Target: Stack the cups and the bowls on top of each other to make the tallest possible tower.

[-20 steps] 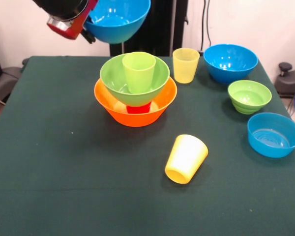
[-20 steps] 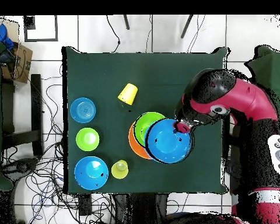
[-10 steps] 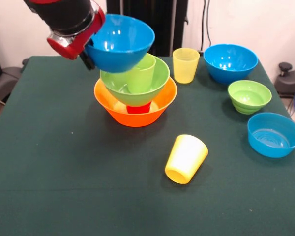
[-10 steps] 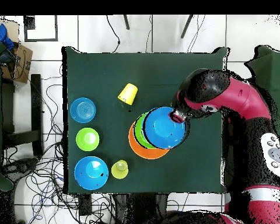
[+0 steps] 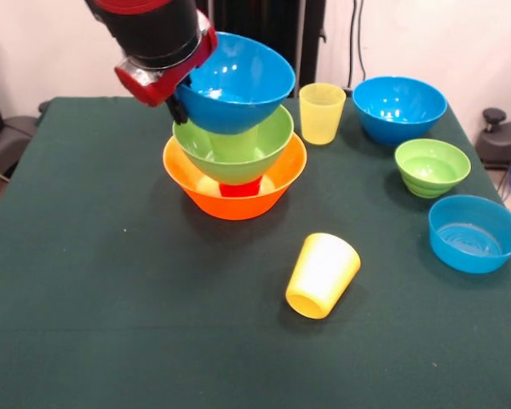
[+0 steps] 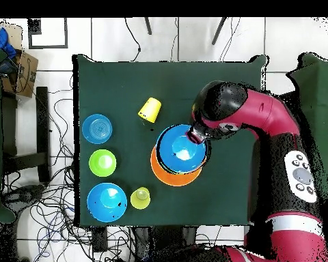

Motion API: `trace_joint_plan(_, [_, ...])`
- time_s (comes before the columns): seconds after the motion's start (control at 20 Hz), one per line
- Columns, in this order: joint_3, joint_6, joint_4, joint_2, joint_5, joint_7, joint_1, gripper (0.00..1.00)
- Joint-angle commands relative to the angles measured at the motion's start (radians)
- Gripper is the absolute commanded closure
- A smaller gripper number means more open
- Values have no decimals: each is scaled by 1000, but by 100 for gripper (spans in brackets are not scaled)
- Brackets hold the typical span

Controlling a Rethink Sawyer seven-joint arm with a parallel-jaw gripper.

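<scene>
Green cloth covers the table (image 5: 85, 324); no writing can be read anywhere. Near its middle stands the tower: the glossy orange bowl (image 5: 235, 198) as base, a red cup (image 5: 240, 188) inside, the large lime bowl (image 5: 230, 152) above. The gripper (image 5: 177, 104) grasps the rim of a medium blue bowl (image 5: 238, 83) over the lime bowl. Apart lie another blue bowl (image 5: 399, 108), a shallow blue bowl (image 5: 474, 233), a small green bowl (image 5: 432, 167), an upright pale yellow cup (image 5: 321, 112) and a toppled yellow cup (image 5: 322, 274).

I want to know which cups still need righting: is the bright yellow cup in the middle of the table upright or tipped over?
Tipped over. The bright yellow cup lies on its side, its closed base showing.
</scene>
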Motion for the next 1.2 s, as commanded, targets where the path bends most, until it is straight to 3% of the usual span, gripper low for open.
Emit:
trace_joint_plan(0.05, [9, 183, 3, 16, -14, 152, 21, 100])
trace_joint_plan(0.6, [32, 253, -34, 27, -2, 119, -9, 100])
trace_joint_plan(1.2, [47, 90, 44, 58, 91, 184, -23, 100])
